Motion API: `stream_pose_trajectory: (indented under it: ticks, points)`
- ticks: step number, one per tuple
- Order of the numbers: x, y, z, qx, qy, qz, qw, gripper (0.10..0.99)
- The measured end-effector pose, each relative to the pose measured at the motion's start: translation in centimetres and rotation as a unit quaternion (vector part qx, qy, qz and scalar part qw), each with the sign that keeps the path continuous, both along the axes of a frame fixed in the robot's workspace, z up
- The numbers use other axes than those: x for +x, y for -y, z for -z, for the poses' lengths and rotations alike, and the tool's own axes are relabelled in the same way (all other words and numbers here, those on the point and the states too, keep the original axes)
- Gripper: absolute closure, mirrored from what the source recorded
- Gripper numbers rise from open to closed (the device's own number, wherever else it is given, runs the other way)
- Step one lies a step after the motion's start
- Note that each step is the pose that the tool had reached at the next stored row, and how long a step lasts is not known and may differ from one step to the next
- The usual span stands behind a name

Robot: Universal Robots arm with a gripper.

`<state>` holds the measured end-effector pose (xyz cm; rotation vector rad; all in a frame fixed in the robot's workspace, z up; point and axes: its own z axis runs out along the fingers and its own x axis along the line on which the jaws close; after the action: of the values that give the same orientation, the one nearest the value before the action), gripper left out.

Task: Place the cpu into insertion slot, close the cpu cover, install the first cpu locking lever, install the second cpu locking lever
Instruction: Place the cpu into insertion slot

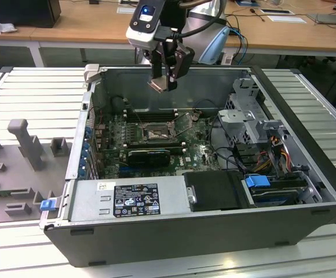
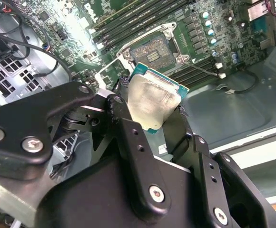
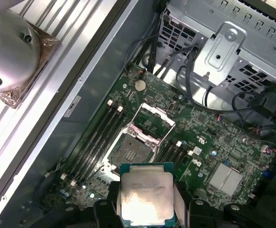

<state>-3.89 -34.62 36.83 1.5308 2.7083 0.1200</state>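
Gripper (image 2: 153,124): black two-finger type, jaws closed on opposite edges of the cpu. It hangs high over the open computer case (image 1: 174,231), about level with the case's top rim in the exterior view.

Cpu (image 2: 154,100): square chip, silvery top facing the wrist cameras, clamped between the fingers. It is well apart from the board below and appears slightly canted in the second wrist view.

Insertion slot (image 3: 128,151): square socket with a dark pin field, bare and uncovered, lying beneath the chip.

Cpu cover (image 3: 162,115): metal frame, swung up and open at the socket's far edge.

Memory slots (image 3: 99,138): long, dark, just beside the socket.

Drive cage (image 3: 223,47): grey perforated metal with loose cables, beyond the board.

Hazards, as judged:
- A chip that comes down tilted or turned the wrong way would land a corner on the pin field and bend the pins.
- A loose grip on such thin edges could let the chip slip out.
- The raised cover stands near the descent path, so a finger could catch it.
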Motion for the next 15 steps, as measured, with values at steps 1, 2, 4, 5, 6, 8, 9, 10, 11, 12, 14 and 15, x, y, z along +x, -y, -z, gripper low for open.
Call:
stream_pose_trajectory:
  ticks: [1, 2, 4, 5, 6, 8, 9, 10, 11, 12, 14, 15]
  points:
    - [0.00, 0.00, 0.00, 0.0000, 0.0000, 0.002, 1.0000, 0.557]
    - [0.00, 0.00, 0.00, 0.0000, 0.0000, 0.004, 1.0000, 0.557]
    - [0.00, 0.00, 0.00, 0.0000, 0.0000, 0.008, 1.0000, 0.557]
    - [0.00, 0.00, 0.00, 0.0000, 0.0000, 0.009, 1.0000, 0.557]
    - [0.00, 0.00, 0.00, 0.0000, 0.0000, 0.010, 0.9999, 0.557]
    - [0.00, 0.00, 0.00, 0.0000, 0.0000, 0.014, 0.9999, 0.557]
    - [0.00, 0.00, 0.00, 0.0000, 0.0000, 0.015, 0.9999, 0.557]
    - [0.00, 0.00, 0.00, 0.0000, 0.0000, 0.017, 0.9999, 0.557]
    - [0.00, 0.00, 0.00, 0.0000, 0.0000, 0.018, 0.9998, 0.557]
    - [0.00, 0.00, 0.00, 0.0000, 0.0000, 0.020, 0.9998, 0.557]
    - [0.00, 0.00, 0.00, 0.0000, 0.0000, 0.024, 0.9997, 0.557]
    - [0.00, 0.00, 0.00, 0.0000, 0.0000, 0.026, 0.9997, 0.557]
